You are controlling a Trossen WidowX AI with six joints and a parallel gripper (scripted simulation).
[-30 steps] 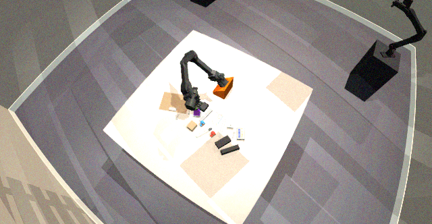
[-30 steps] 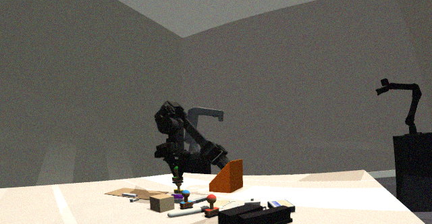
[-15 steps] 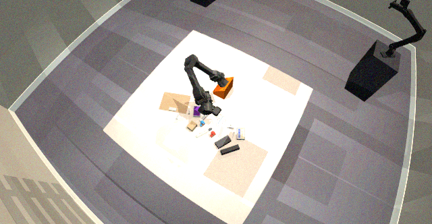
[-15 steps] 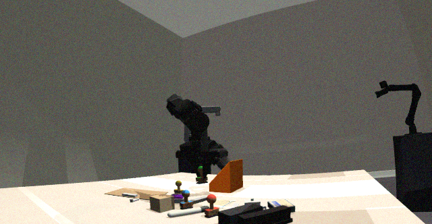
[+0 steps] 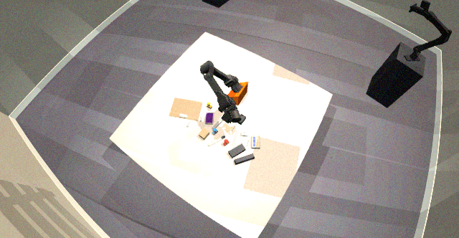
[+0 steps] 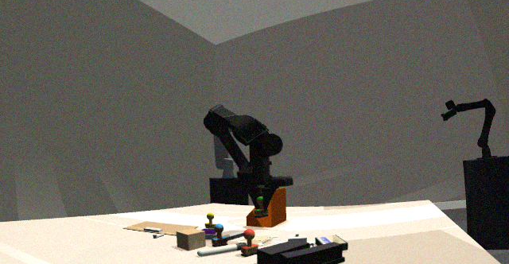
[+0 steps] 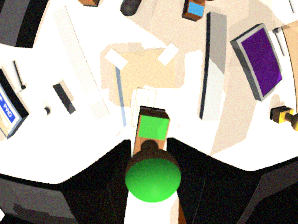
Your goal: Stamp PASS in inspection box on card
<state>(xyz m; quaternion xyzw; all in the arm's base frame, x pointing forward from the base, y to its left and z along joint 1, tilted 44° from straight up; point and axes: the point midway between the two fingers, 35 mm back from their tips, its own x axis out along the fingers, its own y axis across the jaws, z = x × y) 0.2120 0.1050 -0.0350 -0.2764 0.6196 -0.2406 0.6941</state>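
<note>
My gripper [image 6: 260, 207] [image 7: 148, 144] is shut on the green-knobbed stamp [image 6: 260, 200] [image 7: 153, 180], held upright in the air above the near side of the card. The tan card [image 5: 228, 127] [image 7: 150, 70] has white tape at two corners and a blue line along one side. A faint box outline shows just beyond the stamp's block in the wrist view. The stamp's underside and lettering are hidden. The purple ink pad [image 5: 209, 118] [image 6: 208, 231] [image 7: 261, 62] lies open to one side of the card, away from the stamp.
A blue stamp [image 5: 214, 131] [image 6: 219, 232], a red stamp [image 5: 226, 143] [image 6: 249, 240] and a yellow stamp [image 5: 209, 105] [image 6: 210, 219] stand around. A grey bar [image 7: 214, 65] lies between card and pad. A wooden block [image 5: 204, 134], black blocks [image 5: 237, 150] and an orange wedge [image 5: 239, 94] are nearby.
</note>
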